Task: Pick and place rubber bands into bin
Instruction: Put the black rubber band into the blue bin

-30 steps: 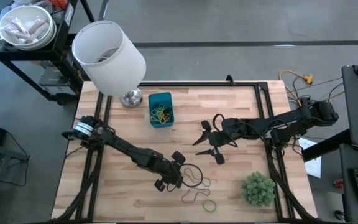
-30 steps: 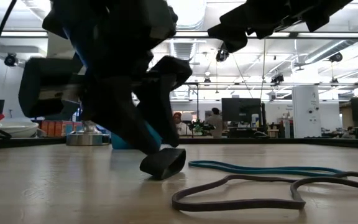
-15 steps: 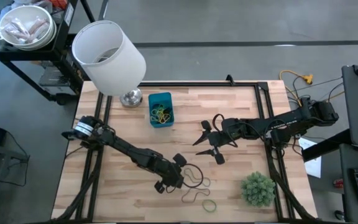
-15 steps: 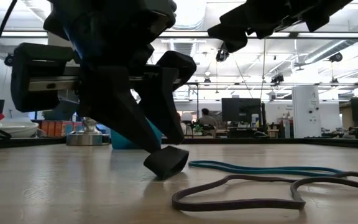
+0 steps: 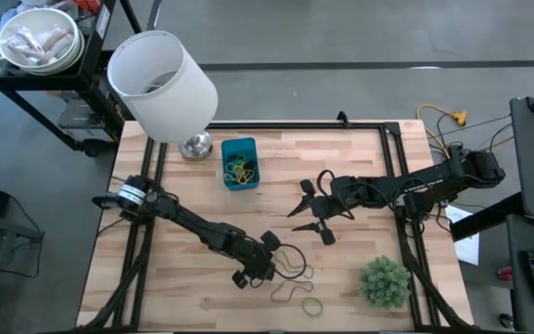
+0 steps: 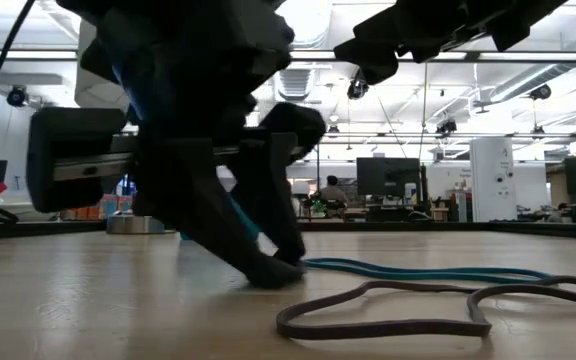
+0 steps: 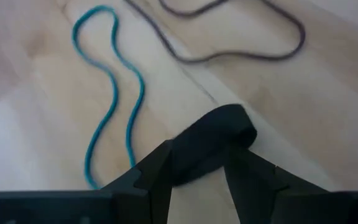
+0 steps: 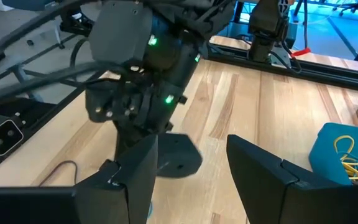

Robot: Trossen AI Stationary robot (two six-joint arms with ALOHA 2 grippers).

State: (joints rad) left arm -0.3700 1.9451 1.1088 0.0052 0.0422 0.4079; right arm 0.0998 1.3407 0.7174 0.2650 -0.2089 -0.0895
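To do this step well, the left tool (image 5: 256, 261), low in the lower middle of the high view, should settle its fingertips astride the wide black rubber band (image 7: 112, 93) and press to the desk (image 5: 360, 158) before clenching, so the loop cannot slip out. It stands fairly wide apart, one fingertip (image 6: 268, 272) touching the wood beside that band, holding nothing. The right tool (image 5: 311, 211) hovers spread and empty at centre; the blue bin (image 5: 240, 162) sits upper left of centre, other bands (image 5: 293, 289) loose at lower middle.

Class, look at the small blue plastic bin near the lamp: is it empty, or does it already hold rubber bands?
Not empty. The small blue rectangular plastic bin holds a tangle of yellow and green rubber bands, seen from above; the right wrist view shows yellow loops too.
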